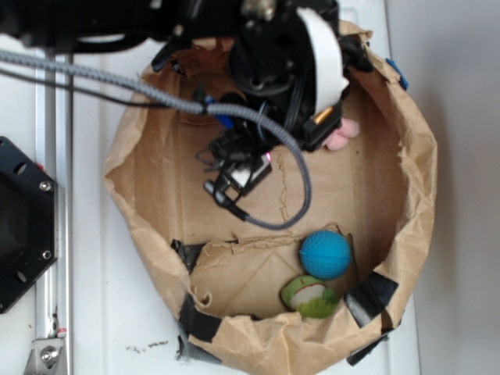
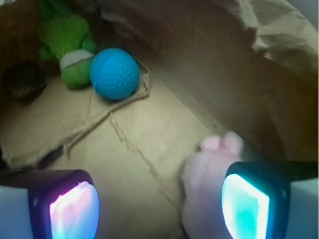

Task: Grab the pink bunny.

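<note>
The pink bunny (image 2: pixel 207 186) lies on the brown paper floor of the bag, below my fingers and nearer the right pad (image 2: pixel 245 205). My gripper (image 2: pixel 159 206) is open, with a wide gap from the bunny to the left pad (image 2: pixel 74 211). In the exterior view only a bit of the pink bunny (image 1: pixel 343 134) peeks out from under the arm, near the far right wall of the bag. The gripper itself is partly hidden by the arm there.
A blue ball (image 1: pixel 325 254) (image 2: pixel 114 73) and a green-and-white round toy (image 1: pixel 309 297) (image 2: pixel 75 67) sit at the near end of the paper bag (image 1: pixel 406 180). The crumpled bag wall (image 2: pixel 269 35) rises close on the right. A cable (image 1: pixel 297 168) loops over the floor.
</note>
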Controlling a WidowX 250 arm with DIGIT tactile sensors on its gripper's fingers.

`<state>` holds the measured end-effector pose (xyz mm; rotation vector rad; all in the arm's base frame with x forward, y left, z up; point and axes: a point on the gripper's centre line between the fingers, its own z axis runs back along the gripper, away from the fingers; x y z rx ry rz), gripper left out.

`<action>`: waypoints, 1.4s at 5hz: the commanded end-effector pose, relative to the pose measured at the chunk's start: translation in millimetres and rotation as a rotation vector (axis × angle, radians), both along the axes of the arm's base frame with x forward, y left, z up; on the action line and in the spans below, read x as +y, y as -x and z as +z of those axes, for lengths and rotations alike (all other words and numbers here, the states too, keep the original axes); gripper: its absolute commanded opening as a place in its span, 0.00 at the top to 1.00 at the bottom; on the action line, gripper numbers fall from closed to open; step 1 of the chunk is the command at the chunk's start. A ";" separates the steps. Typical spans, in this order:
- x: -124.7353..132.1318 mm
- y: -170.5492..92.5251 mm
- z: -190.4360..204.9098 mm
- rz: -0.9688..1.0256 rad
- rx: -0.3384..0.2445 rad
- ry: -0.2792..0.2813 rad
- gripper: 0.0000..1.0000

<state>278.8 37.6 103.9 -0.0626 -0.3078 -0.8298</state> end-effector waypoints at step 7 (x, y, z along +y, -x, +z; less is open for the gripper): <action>14.8 -27.7 -35.5 0.067 -0.049 -0.127 0.00</action>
